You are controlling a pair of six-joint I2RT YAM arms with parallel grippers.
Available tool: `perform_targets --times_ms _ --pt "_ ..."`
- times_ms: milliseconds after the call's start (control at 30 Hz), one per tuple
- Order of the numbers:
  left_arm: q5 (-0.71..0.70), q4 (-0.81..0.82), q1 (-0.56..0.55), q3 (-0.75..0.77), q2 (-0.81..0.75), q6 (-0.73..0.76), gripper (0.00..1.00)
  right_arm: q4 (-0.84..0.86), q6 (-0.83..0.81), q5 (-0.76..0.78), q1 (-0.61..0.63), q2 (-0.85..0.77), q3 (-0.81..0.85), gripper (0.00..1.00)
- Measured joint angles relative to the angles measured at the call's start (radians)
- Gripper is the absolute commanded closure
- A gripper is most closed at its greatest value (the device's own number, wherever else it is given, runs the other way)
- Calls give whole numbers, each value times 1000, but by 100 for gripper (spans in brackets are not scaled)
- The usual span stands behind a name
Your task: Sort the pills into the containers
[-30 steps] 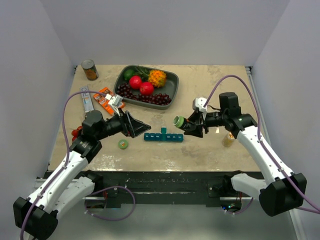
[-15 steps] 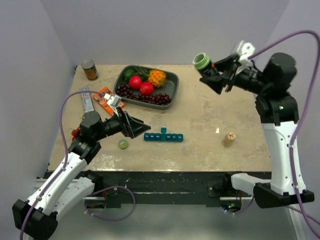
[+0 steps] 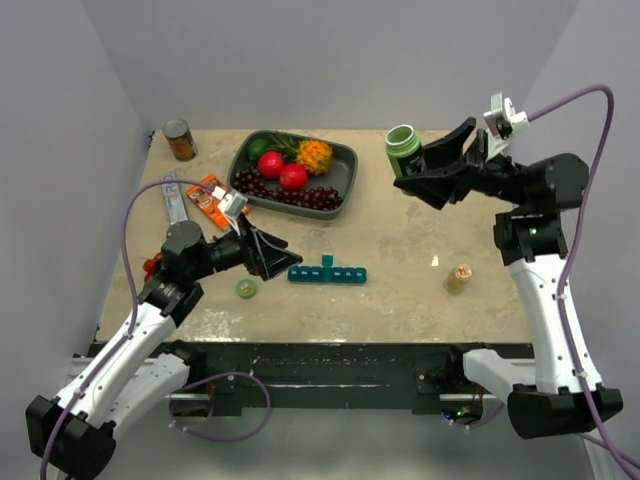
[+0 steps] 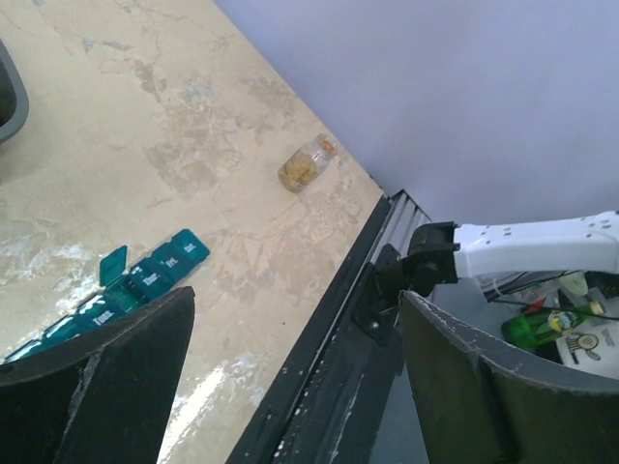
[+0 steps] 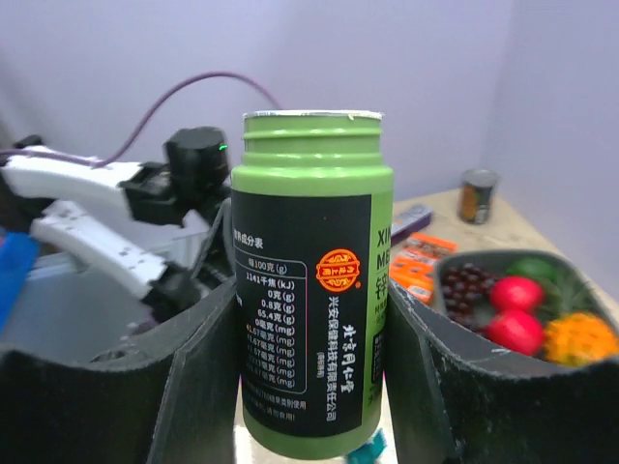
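Tilted half a second ago, the green bottle (image 3: 402, 148) now stands upright and slightly lower, clamped in our right gripper (image 3: 418, 172) above the table's (image 3: 400, 235) far side. We see the teal pill-organizer strip (image 3: 327, 272) lying mid-table, one lid raised. Our left gripper (image 3: 278, 256) hovers just left of it, jaws spread wide. A green cap (image 3: 246, 288) lies nearby; a small tan bottle (image 3: 458, 278) stands well right.

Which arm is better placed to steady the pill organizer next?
Left. The left gripper is open and empty and hovers near the left end of the teal pill organizer. The right gripper is shut on the green bottle, far from the strip.
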Motion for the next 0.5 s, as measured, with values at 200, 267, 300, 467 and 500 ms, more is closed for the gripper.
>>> perform_targets --times_ms 200,267,300,467,500 --pt "-2 -92 0 0 55 174 10 -331 -400 8 35 37 14 100" --pt "-11 -132 0 -4 76 273 8 -558 -652 17 72 50 19 100" --pt "-15 -142 0 -12 88 326 6 -642 -743 26 83 58 21 100" --pt "-40 -159 -16 -78 158 586 1 -1019 -1177 138 164 158 2 100" --pt "-51 -164 -33 -80 179 644 1 -1062 -1231 155 174 175 -17 100"
